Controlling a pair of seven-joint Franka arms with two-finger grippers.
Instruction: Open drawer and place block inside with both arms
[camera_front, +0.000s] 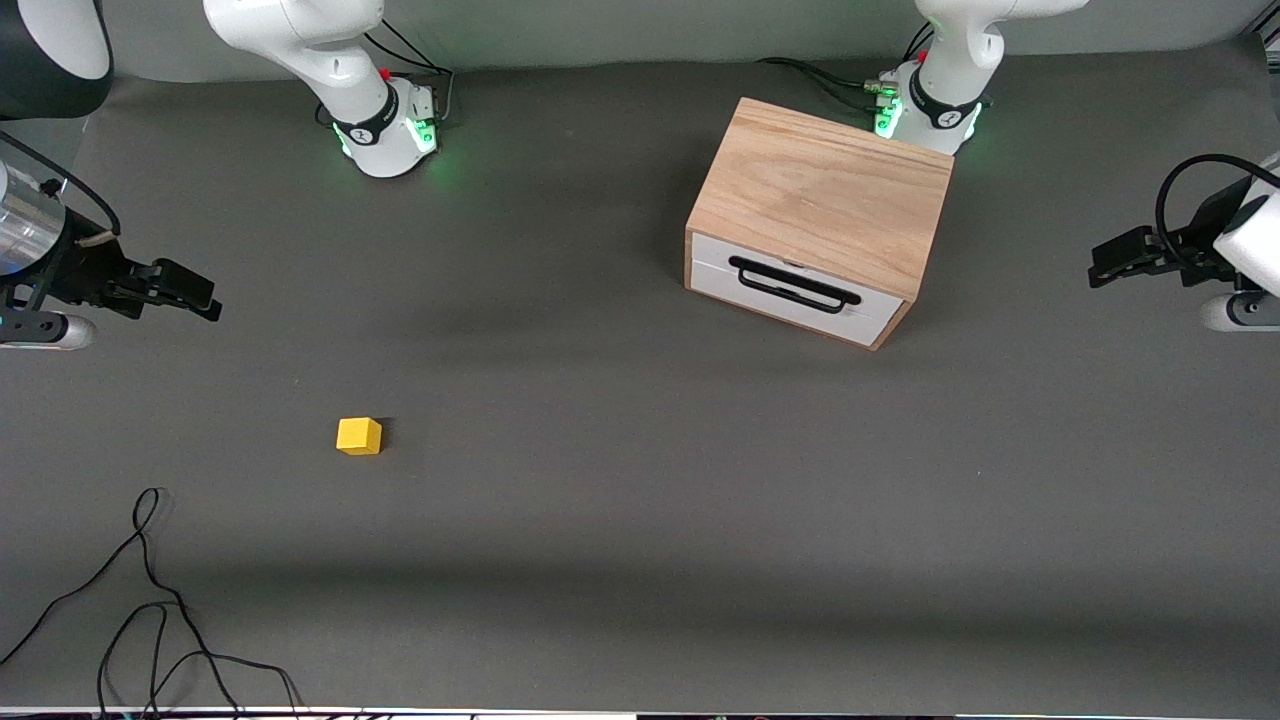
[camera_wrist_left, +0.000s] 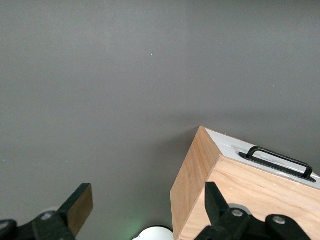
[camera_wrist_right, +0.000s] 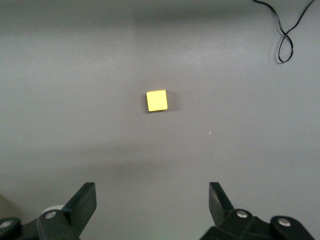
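The yellow block (camera_front: 359, 436) lies on the grey table toward the right arm's end; it also shows in the right wrist view (camera_wrist_right: 157, 100). The light oak cabinet (camera_front: 830, 190) stands in front of the left arm's base. Its white drawer (camera_front: 790, 300) is shut, with the black wire handle (camera_front: 795, 285) facing the front camera. The handle also shows in the left wrist view (camera_wrist_left: 277, 161). My right gripper (camera_front: 205, 298) hangs open and empty above the table at the right arm's end (camera_wrist_right: 152, 202). My left gripper (camera_front: 1100, 270) hangs open and empty at the left arm's end, beside the cabinet (camera_wrist_left: 148, 205).
A loose black cable (camera_front: 150, 600) lies near the table's front edge at the right arm's end; it also shows in the right wrist view (camera_wrist_right: 287, 35). The green-lit arm bases (camera_front: 390, 130) stand along the table's back edge.
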